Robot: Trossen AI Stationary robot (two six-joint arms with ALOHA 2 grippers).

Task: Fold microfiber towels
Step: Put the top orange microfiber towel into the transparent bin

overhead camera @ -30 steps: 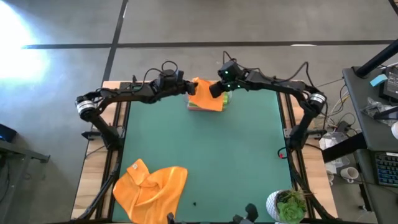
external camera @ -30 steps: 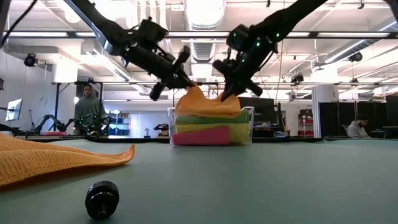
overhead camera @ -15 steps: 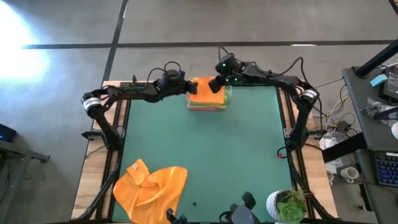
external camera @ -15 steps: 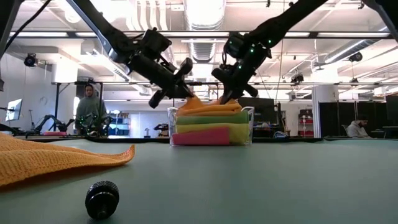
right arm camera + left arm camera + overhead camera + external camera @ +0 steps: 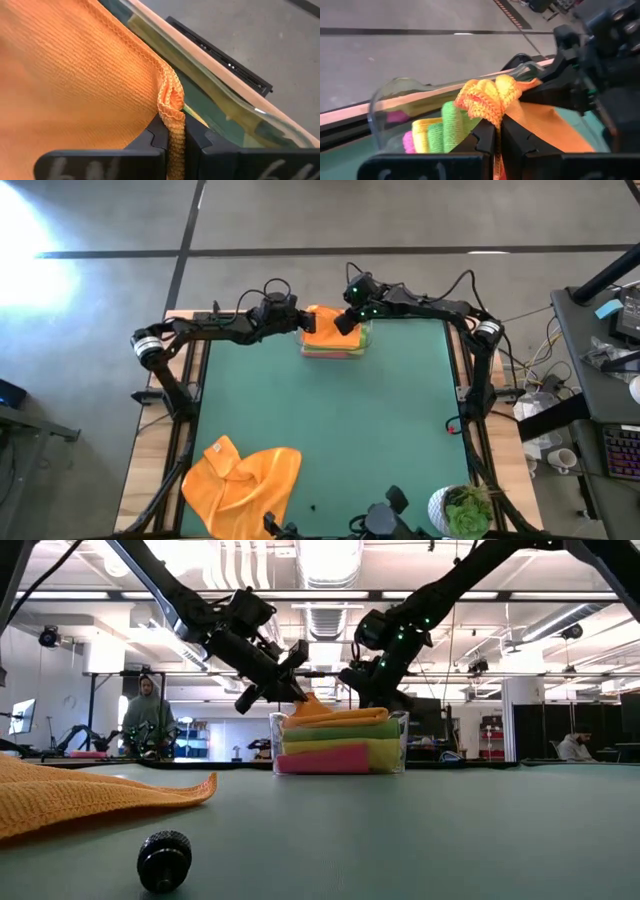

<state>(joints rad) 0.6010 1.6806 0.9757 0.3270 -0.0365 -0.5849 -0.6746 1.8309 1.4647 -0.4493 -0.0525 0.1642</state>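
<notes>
At the table's far middle a clear plastic tray (image 5: 401,732) holds a stack of folded towels: pink (image 5: 320,761) at the bottom, then yellow (image 5: 383,751) and green (image 5: 325,730). A folded orange towel (image 5: 332,330) lies on top. My left gripper (image 5: 296,696) is shut on its left end and my right gripper (image 5: 368,698) on its right end. A second orange towel (image 5: 245,480) lies crumpled and spread at the near left corner. My left gripper pinches a bunched corner of the folded orange towel (image 5: 489,104) between its two fingers, several layers gathered. The fingers slant down from the table's left. The towel's body rests on the stack. My right gripper pinches a folded edge of the orange towel (image 5: 171,111) between its two fingers, coming slanting down from the right. The cloth beside the hold lies spread over the stack, and the tray's wall (image 5: 235,107) stands just beyond.
A small black knob (image 5: 164,860) lies on the green mat near the front edge. A potted plant (image 5: 462,510) stands at the near right corner. A person (image 5: 145,715) stands in the room beyond the table. The mat's middle (image 5: 340,430) is bare.
Both grippers have sunk toward the tray, the right also moving toward the far edge. The orange towel, a second ago peaked up between them, now lies flatter on the stack in the tray. Both grippers stay shut on it.
</notes>
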